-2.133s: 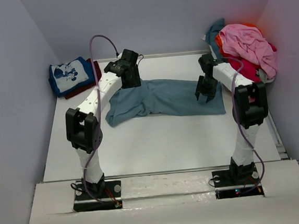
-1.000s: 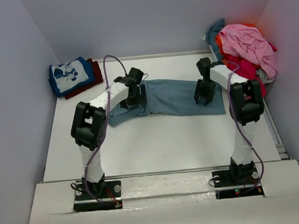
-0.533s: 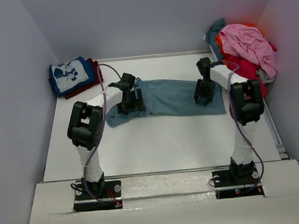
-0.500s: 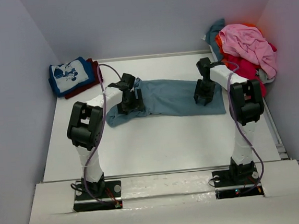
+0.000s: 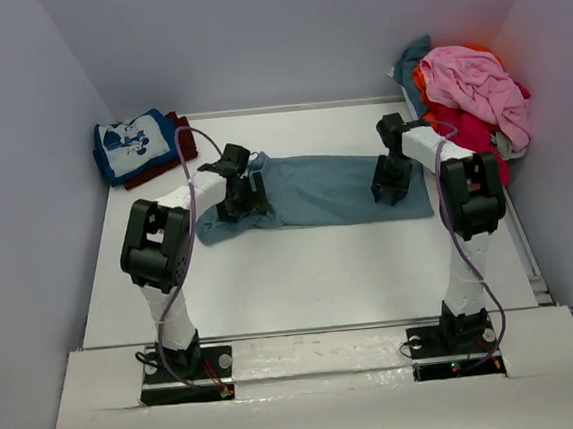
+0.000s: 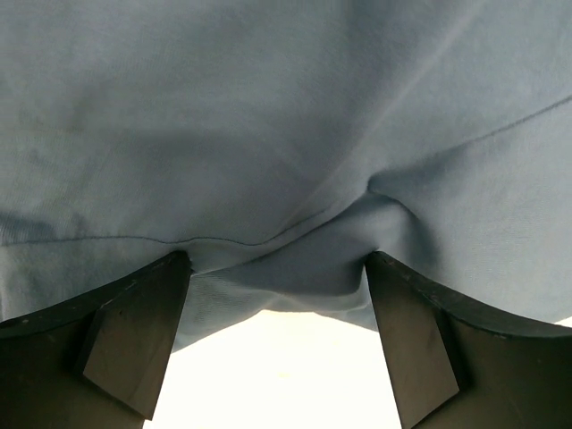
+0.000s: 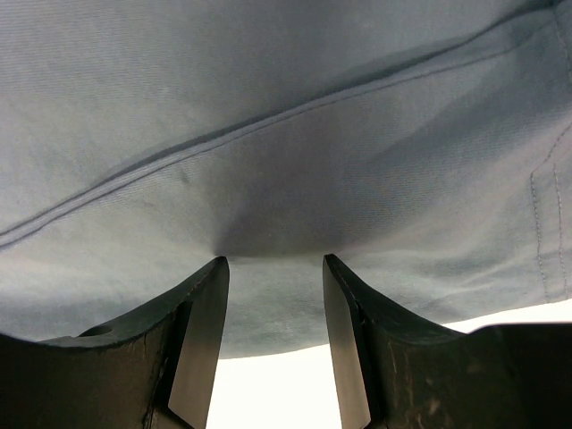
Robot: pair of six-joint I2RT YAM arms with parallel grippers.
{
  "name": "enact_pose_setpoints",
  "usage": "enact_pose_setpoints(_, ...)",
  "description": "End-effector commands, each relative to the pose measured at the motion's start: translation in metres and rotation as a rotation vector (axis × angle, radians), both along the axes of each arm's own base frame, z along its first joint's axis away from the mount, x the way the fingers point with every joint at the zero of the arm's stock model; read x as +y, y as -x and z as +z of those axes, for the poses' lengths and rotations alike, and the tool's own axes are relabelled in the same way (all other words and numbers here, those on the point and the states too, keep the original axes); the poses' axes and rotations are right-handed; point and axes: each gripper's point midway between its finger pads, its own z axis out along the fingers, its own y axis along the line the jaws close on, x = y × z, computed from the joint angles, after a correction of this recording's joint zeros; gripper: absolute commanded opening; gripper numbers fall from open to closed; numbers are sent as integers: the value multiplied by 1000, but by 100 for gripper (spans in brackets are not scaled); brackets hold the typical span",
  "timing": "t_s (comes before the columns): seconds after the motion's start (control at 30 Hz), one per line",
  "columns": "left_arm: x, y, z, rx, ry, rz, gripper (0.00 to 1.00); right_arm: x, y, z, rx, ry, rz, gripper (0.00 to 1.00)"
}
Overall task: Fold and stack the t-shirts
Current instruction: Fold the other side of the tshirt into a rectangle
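Note:
A plain slate-blue t-shirt (image 5: pixel 324 186) lies spread across the middle of the table. My left gripper (image 5: pixel 239 195) is down on its left end. In the left wrist view this gripper (image 6: pixel 277 259) is open wide, both fingertips pressing a puckered hem of the blue cloth (image 6: pixel 268 134), with bare table below. My right gripper (image 5: pixel 388 181) rests on the shirt's right part. Seen from the right wrist, it (image 7: pixel 274 261) stands open, tips on the cloth (image 7: pixel 286 116) near a seam, nothing pinched. A blue printed t-shirt (image 5: pixel 135 142) lies folded on a dark red one (image 5: pixel 184 141).
A loose heap sits at the back right corner: a pink t-shirt (image 5: pixel 471 83) on top, red (image 5: pixel 480 135), orange (image 5: pixel 420 80) and teal (image 5: pixel 413 58) cloth beneath. Side walls close in the white table (image 5: pixel 302 273). The arm bases stand at the near edge.
My left gripper has dropped to the blue shirt's left end, jaws widening a little. The shirt's left part has shifted left. The right arm has barely moved.

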Motion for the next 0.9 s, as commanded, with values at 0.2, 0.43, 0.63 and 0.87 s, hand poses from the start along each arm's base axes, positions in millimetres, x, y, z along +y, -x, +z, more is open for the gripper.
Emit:
enact_pose_setpoints(0.2, 55, 23, 12, 36, -80, 117, 95, 3, -10, 15, -60, -2, 19, 52)
enact_pose_setpoints(0.43, 69, 27, 15, 41, -86, 157, 95, 1, -8, 16, -60, 11, 18, 52)
enact_pose_setpoints(0.63, 86, 37, 11, 60, -102, 184, 95, -3, -4, 14, -48, 31, 14, 52)
enact_pose_setpoints(0.87, 105, 42, 17, 54, -113, 216, 95, -3, -6, 17, -52, 30, 11, 52)
